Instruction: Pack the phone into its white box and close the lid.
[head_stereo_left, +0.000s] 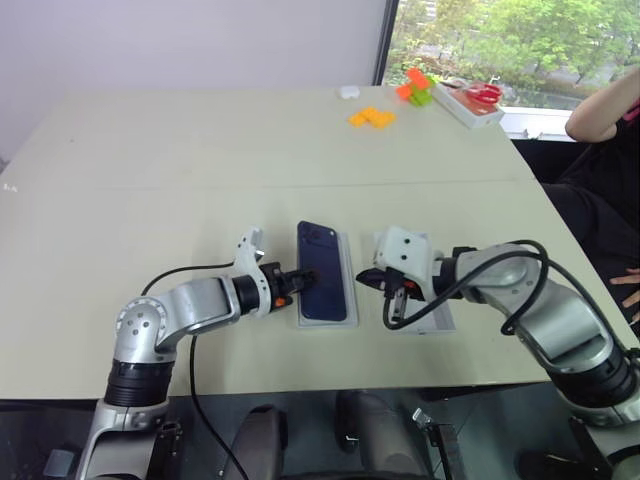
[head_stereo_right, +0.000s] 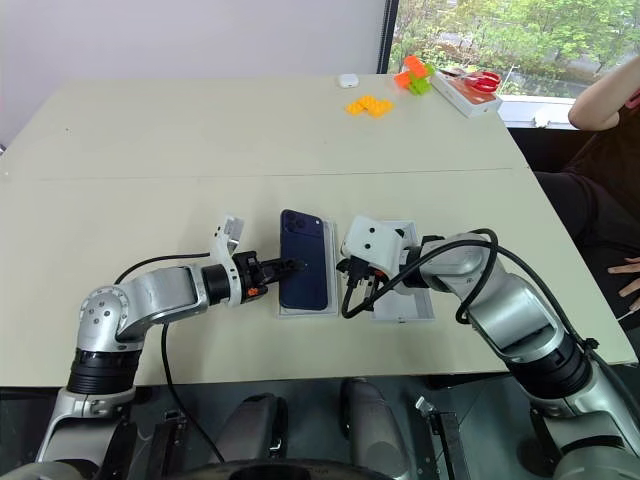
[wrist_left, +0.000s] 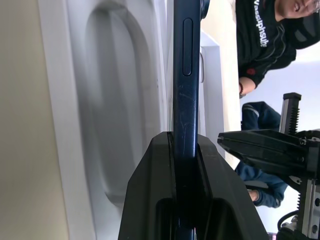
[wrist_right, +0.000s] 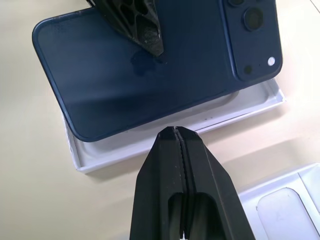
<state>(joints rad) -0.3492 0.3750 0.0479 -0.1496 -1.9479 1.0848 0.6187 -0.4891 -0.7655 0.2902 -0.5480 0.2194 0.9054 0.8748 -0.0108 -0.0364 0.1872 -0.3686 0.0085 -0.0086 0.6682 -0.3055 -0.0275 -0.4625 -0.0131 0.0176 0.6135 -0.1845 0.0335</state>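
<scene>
Left gripper (head_stereo_right: 283, 267) pinches the phone (head_stereo_right: 305, 260) over the white box (wrist_right: 172, 137), right gripper (wrist_right: 176, 131) clenched empty beside; next, lower it flat.

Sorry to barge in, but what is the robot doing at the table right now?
It is packing a phone into the white box. The left gripper is shut on the phone's edge, holding it over the box, not yet seated flat inside. The right gripper is shut and empty, pointing at the box's near wall. Another white box part lies under the right arm.
</scene>
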